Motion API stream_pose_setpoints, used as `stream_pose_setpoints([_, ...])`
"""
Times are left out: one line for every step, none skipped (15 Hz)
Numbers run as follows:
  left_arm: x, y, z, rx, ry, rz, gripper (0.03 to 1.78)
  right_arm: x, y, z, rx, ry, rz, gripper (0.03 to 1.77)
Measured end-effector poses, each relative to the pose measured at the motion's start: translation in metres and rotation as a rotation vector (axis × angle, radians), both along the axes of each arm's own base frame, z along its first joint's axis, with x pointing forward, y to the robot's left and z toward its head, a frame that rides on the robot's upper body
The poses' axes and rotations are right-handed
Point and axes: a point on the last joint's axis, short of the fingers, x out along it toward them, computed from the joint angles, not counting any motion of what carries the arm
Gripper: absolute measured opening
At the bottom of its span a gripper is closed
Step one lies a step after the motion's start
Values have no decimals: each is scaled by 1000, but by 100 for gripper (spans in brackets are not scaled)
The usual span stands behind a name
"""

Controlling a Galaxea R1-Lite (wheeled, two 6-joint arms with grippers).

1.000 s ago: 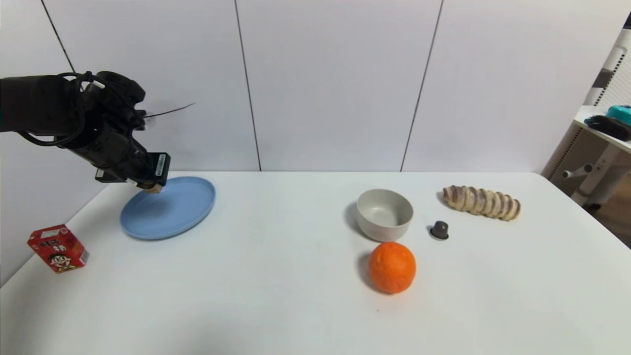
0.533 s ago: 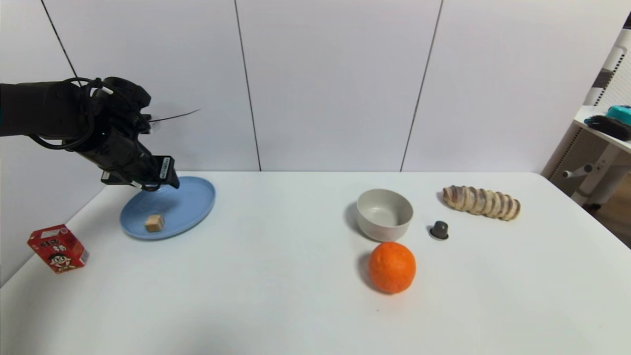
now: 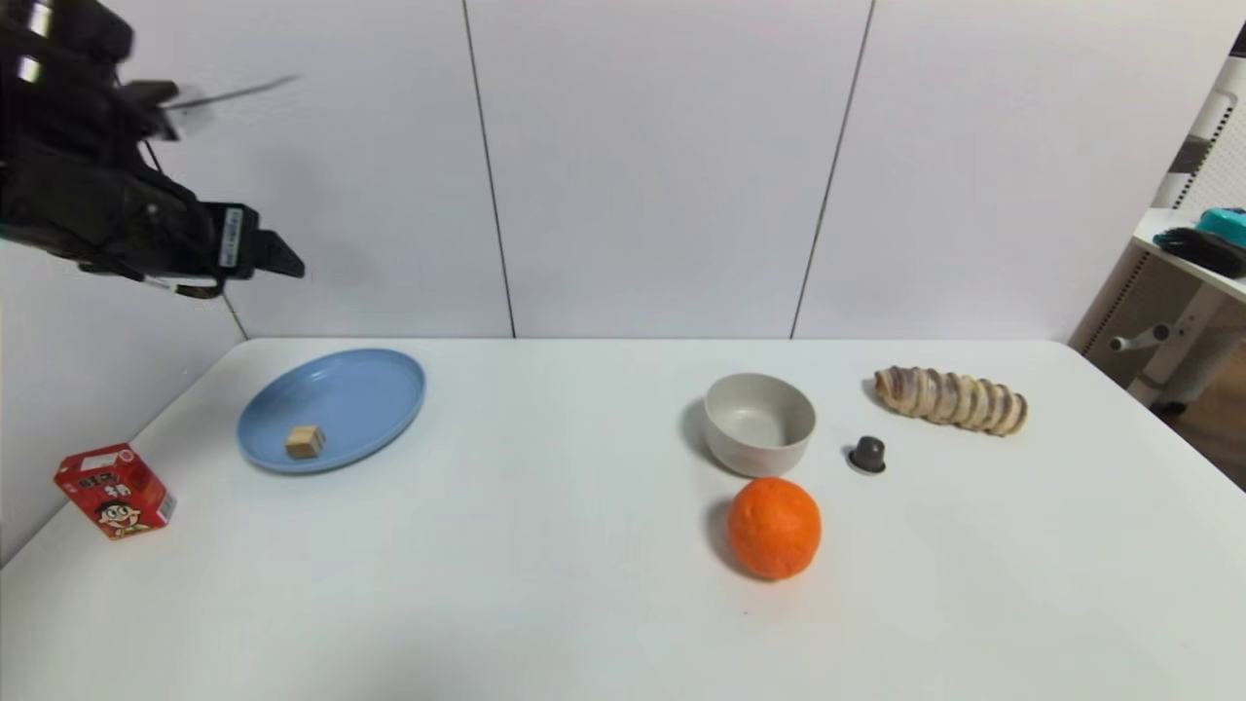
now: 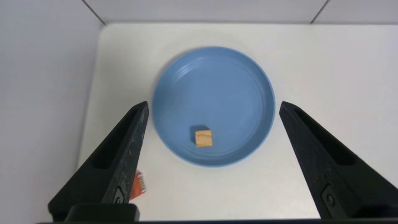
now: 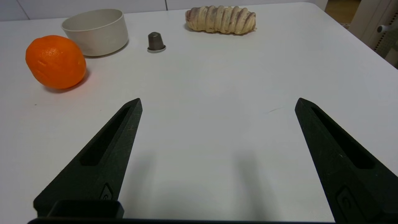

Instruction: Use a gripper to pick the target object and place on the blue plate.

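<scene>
Worktop: smooth white, faint sheen. Blue plate: smooth matt plastic by its look, fine concentric ridges inside. Cube: pale bare wood, grain visible on top, dull finish. My left hand: black fingers, matt, slightly grainy, scuffed at the edges. My right hand: same matt black. Orange: dimpled, lightly glossy skin. Bowl: matt grey-white. Red carton: printed paper.

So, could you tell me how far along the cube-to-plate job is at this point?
Placing looks done: the wooden cube rests inside the blue plate. The left gripper hangs open and empty above the table. The right gripper is open, idle. Nothing obvious remains.
</scene>
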Motion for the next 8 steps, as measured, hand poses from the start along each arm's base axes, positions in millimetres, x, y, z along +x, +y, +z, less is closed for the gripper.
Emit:
stream_pose_setpoints([-24, 0, 13, 13, -49, -13, 155, 0, 0, 0, 0, 0, 1, 170])
stream_pose_setpoints([-51, -1, 23, 21, -93, -37, 157, 0, 0, 0, 0, 0, 1, 170])
stream_pose_setpoints([-77, -3, 28, 19, -126, -75, 158, 0, 0, 0, 0, 0, 1, 170])
stream_pose_setpoints([-102, -4, 28, 11, -151, -126, 160, 0, 0, 0, 0, 0, 1, 170])
stream_pose_setpoints([-129, -5, 25, 0, -172, -185, 161, 0, 0, 0, 0, 0, 0, 170])
stream_pose_setpoints([-153, -5, 21, -10, -193, -236, 162, 0, 0, 0, 0, 0, 0, 170])
stream_pose_setpoints([-176, -5, 15, -16, -215, -275, 163, 0, 0, 0, 0, 0, 0, 170])
stream_pose_setpoints([-199, -5, 4, -16, -232, -302, 164, 0, 0, 0, 0, 0, 0, 170])
